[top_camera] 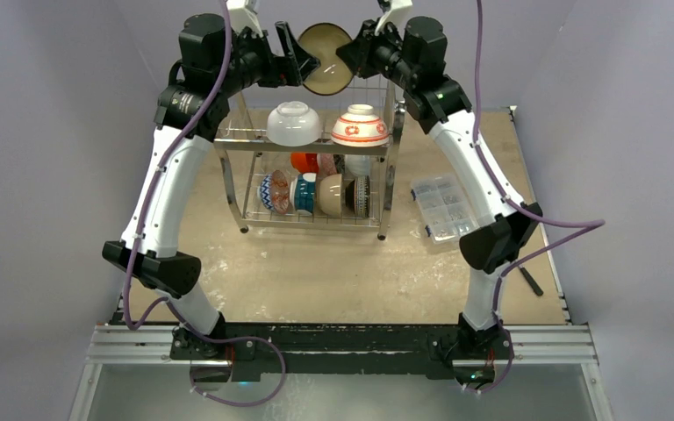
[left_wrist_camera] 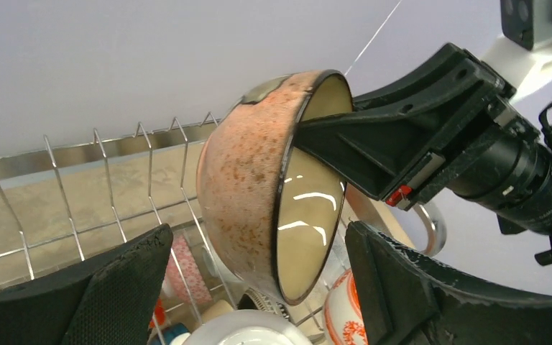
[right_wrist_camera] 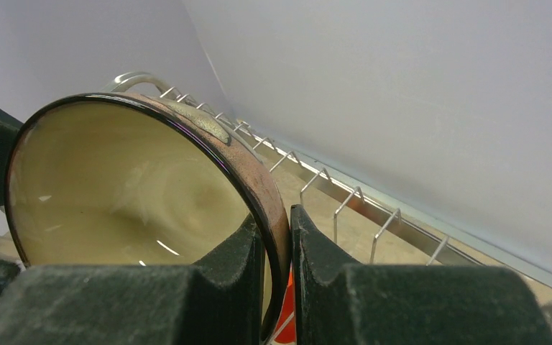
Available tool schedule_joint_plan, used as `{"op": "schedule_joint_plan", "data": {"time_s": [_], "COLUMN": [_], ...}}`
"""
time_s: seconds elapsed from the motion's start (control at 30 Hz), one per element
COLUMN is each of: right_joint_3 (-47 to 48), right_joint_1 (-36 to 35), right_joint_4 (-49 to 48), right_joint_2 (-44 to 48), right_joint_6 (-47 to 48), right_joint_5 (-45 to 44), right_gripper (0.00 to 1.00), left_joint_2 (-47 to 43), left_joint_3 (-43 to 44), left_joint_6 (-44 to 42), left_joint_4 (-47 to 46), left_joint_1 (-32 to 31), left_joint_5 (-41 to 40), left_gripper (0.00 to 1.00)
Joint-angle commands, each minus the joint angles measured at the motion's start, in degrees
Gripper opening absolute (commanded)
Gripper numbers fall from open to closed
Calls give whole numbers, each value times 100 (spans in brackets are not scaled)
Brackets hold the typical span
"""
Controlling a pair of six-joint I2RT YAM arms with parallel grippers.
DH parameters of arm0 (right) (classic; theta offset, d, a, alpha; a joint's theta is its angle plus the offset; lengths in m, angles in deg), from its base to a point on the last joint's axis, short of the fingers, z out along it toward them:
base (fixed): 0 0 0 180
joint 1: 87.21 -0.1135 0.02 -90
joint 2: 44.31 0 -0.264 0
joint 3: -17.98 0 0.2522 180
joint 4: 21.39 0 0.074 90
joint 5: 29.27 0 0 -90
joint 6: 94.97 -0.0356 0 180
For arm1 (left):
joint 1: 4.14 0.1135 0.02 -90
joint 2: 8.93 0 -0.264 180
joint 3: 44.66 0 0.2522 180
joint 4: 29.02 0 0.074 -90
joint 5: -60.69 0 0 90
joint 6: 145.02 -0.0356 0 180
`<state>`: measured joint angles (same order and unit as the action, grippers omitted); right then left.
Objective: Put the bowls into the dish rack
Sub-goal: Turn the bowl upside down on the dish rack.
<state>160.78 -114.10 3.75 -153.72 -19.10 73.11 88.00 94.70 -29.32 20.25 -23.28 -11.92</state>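
A tan-brown bowl [top_camera: 326, 60] [left_wrist_camera: 259, 187] hangs on edge above the top tier of the dish rack [top_camera: 254, 146], cream inside facing the front. My right gripper [top_camera: 351, 54] [right_wrist_camera: 280, 237] is shut on its rim, one finger inside and one outside. My left gripper [top_camera: 303, 57] [left_wrist_camera: 259, 237] is open, its fingers straddling the bowl's lower part with small gaps on both sides. On the top tier rest a white bowl [top_camera: 294, 123] and a red-and-white bowl [top_camera: 359, 127]. The lower tier holds several bowls on edge, among them a blue patterned one [top_camera: 274, 191].
A clear plastic compartment box [top_camera: 443, 208] lies on the tan table [top_camera: 333, 263] right of the rack. A small black object [top_camera: 531, 281] lies near the table's right edge. Upright rack wires [left_wrist_camera: 79, 208] [right_wrist_camera: 345, 194] stand just behind the held bowl.
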Motion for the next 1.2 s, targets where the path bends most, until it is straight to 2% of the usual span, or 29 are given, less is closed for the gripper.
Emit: {"op": "schedule_joint_plan", "data": {"time_s": [0.0, 0.2, 0.43, 0.5, 0.73, 1.03, 1.17], "right_joint_3": [767, 1046, 937, 831, 578, 132, -87], "right_joint_1": [60, 130, 139, 135, 138, 143, 136], "right_joint_4": [-958, -690, -772, -856, -1120, -1604, -1773], "right_joint_2": [115, -170, -144, -91, 41, 383, 517], "right_joint_6": [-285, -381, -448, -461, -573, -513, -465], "right_joint_5": [382, 631, 750, 748, 899, 978, 1020], "right_gripper": [0, 0, 0, 0, 0, 0, 0], "left_joint_2": [-145, -296, -472, -469, -196, 112, 253], "left_joint_3": [10, -70, -412, -432, -492, -767, -695], "left_joint_6": [-794, -1501, -1982, -1718, -466, 616, 728], "left_joint_4": [-228, -323, -608, -628, -941, -1562, -1469], "left_joint_1": [41, 50, 45, 50, 58, 184, 236], "left_joint_5": [-124, -586, -735, -641, 421, 1097, 1215], "left_gripper": [92, 97, 97, 97, 96, 84, 81]}}
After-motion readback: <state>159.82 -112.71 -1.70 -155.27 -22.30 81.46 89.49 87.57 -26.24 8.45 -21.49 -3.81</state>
